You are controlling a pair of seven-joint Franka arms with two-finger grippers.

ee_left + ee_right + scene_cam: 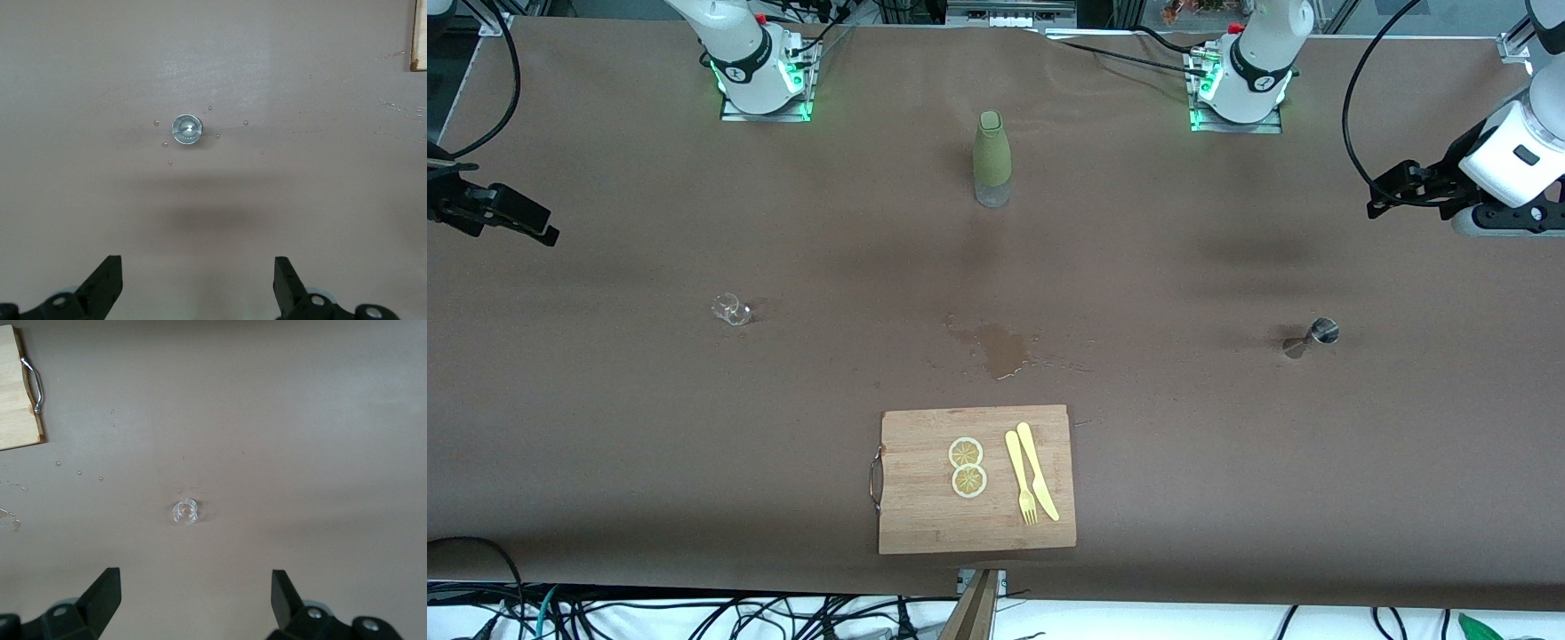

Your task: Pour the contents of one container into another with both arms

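Observation:
The tiny clear glass cup (732, 310) stands on the brown table toward the right arm's end; the right wrist view looks down into it (185, 511). My right gripper (527, 220) hangs open and empty over that end of the table, its fingers (103, 593) wide apart and well clear of the cup. The small steel jigger (1312, 336) stands toward the left arm's end and shows as a shiny round mouth (187, 129) from above. My left gripper (1384, 196) hangs open and empty over that end, apart from the jigger, with its fingers (287, 280) spread wide.
A tall olive-green bottle (991, 158) stands mid-table between the bases. A wet spill (1001, 348) lies at the centre, with droplets round the jigger and cup. Nearer the front camera, a wooden cutting board (925, 520) bears two lemon slices (967, 467) and a yellow knife and fork (1032, 484).

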